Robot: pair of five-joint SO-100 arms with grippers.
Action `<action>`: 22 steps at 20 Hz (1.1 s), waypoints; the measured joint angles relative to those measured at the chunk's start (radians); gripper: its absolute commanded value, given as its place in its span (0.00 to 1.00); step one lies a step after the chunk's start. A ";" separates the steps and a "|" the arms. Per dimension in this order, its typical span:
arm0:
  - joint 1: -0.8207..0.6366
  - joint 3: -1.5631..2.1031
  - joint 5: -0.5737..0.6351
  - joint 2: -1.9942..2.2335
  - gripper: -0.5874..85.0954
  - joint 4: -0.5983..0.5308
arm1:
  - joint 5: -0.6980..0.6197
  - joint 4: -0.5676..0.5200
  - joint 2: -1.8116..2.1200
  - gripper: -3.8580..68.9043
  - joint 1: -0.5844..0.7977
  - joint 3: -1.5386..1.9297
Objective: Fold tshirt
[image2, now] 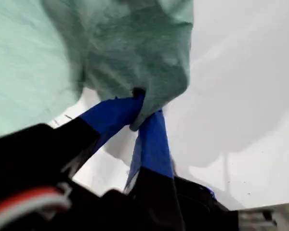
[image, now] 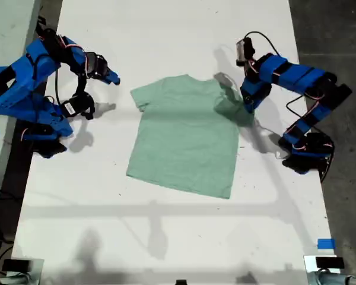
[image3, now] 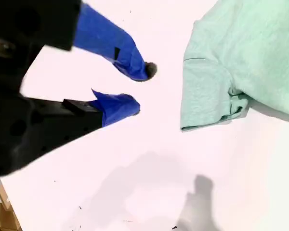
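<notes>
The pale mint-green tshirt (image: 187, 136) lies spread flat on the white table (image: 166, 237), collar toward the far edge. On the exterior view's right, my first gripper (image: 247, 105) is shut on that side's sleeve, lifting the cloth into a bunched fold. In the first wrist view the blue fingers (image2: 151, 139) pinch a hanging bunch of the tshirt (image2: 135, 48). My second gripper (image: 111, 81) hovers open over bare table at the exterior view's left, a short gap from the other sleeve (image: 139, 98). The second wrist view shows its jaws (image3: 142, 88) spread and empty, the sleeve (image3: 207, 91) beside them.
Both arm bases stand at the table's side edges in the exterior view, with cables trailing at the right base (image: 308, 151). Dark floor (image: 344, 35) lies beyond the table's right edge. A blue tape mark (image: 325, 243) sits near the front right corner.
</notes>
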 measured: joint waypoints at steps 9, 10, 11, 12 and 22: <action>0.003 0.008 0.000 0.000 0.10 -0.014 | 0.196 0.245 -0.084 0.05 -0.291 -0.558; 0.008 0.009 0.000 0.000 0.11 -0.017 | 0.219 0.245 -0.160 0.05 -0.331 -0.649; 0.012 0.012 0.000 0.000 0.11 -0.017 | 0.242 0.249 -0.241 0.05 -0.370 -0.744; 0.014 0.012 0.000 0.000 0.11 -0.017 | 0.256 0.249 -0.321 0.05 -0.400 -0.838; 0.031 0.032 -0.003 0.000 0.14 -0.032 | 0.360 0.052 -0.710 0.50 -0.529 -0.986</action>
